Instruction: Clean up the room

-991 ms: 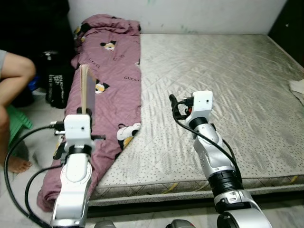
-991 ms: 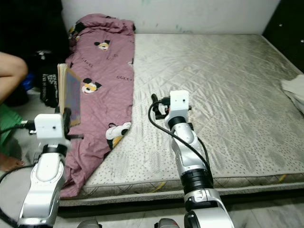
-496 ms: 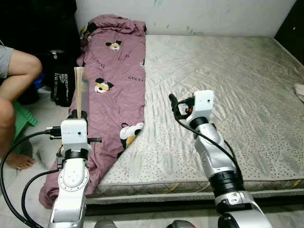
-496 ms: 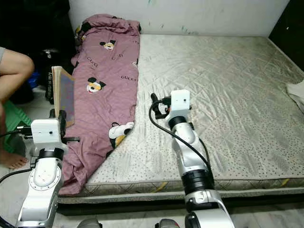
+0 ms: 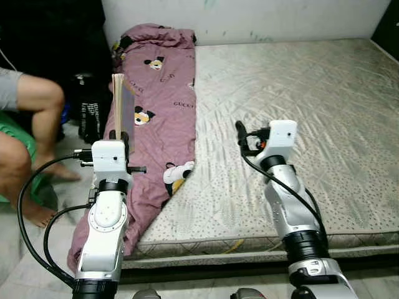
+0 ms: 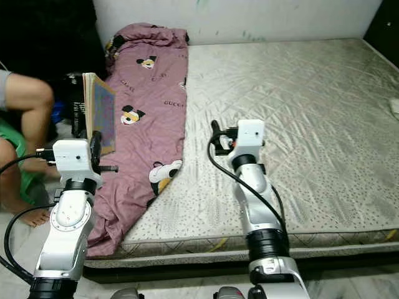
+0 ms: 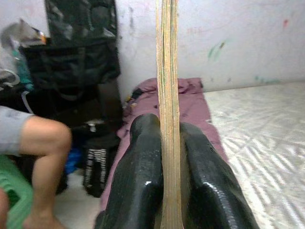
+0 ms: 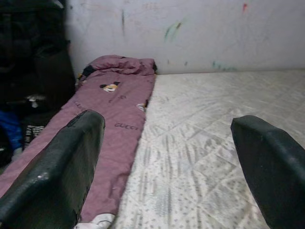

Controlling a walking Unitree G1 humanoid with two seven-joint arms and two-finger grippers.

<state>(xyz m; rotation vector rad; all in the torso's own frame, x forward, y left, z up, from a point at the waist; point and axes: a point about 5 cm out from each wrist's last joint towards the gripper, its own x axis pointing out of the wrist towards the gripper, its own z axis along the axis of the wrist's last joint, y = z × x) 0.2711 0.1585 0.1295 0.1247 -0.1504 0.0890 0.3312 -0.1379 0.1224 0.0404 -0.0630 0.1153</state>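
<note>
A thin book [image 6: 100, 118], tan at its edges with a bluish cover, stands upright on edge, pinched from both sides by the left gripper [image 7: 167, 157]; its lower part sits between the two black fingers [image 7: 138, 176] and the rest rises straight up at twelve o'clock from them. It hangs in the air over the left edge of the bed, above the purple blanket [image 5: 163, 106] printed with cartoon mice, which runs along the mattress's left side from the wall down to the near corner. The mattress [image 5: 312, 93], grey and quilted, spreads out to three o'clock of the blanket.

The right gripper [image 8: 167, 167] hovers over the near middle of the mattress, at three o'clock from the book and well apart from it, its fingers spread wide with nothing between them.

At nine o'clock of the book a person's bare legs [image 5: 37, 106] show beside a green stool [image 5: 19, 124], with a black bag [image 5: 87, 112] on the floor just beside the bed.
</note>
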